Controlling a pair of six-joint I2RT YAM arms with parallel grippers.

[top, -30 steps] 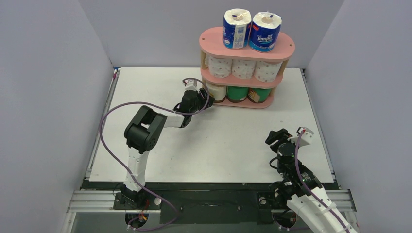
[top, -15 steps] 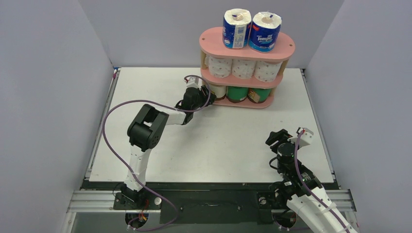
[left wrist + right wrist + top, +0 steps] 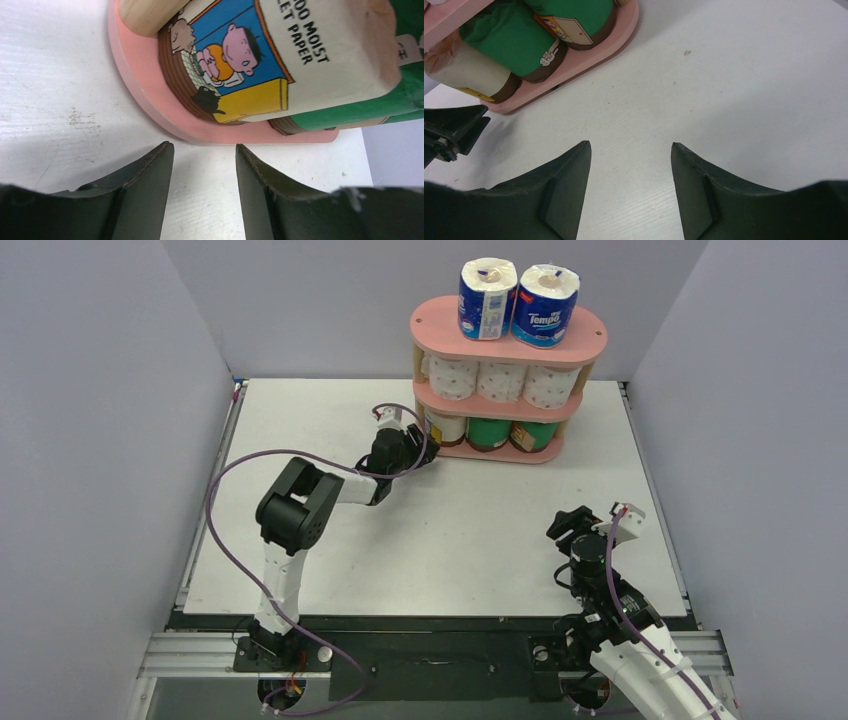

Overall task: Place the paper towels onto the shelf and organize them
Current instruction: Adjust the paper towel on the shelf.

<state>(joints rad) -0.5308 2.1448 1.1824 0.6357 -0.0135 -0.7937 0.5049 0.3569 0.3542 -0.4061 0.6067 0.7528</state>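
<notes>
The pink shelf (image 3: 583,338) stands at the table's back. Two blue-white rolls (image 3: 488,298) stand on its top board. Three white dotted rolls (image 3: 500,381) fill the middle tier. On the bottom tier the cream-wrapped roll (image 3: 444,427) stands left of two green rolls (image 3: 489,432). My left gripper (image 3: 424,445) is open and empty just short of the shelf's bottom board (image 3: 145,95), its fingertips (image 3: 162,150) near the cream-wrapped roll (image 3: 280,55). My right gripper (image 3: 568,523) hangs open and empty over the table at the front right, and its wrist view shows the green rolls (image 3: 509,42) far off.
Grey walls close in the white table (image 3: 330,410) on the left, back and right. A purple cable (image 3: 225,475) loops off the left arm. The shelf's wooden post (image 3: 150,15) stands beside the cream-wrapped roll. The left gripper's tip (image 3: 454,127) shows in the right wrist view.
The left arm reached a little toward the shelf's bottom tier, then drew slightly back. Its jaws stayed open. The right arm has not moved.
</notes>
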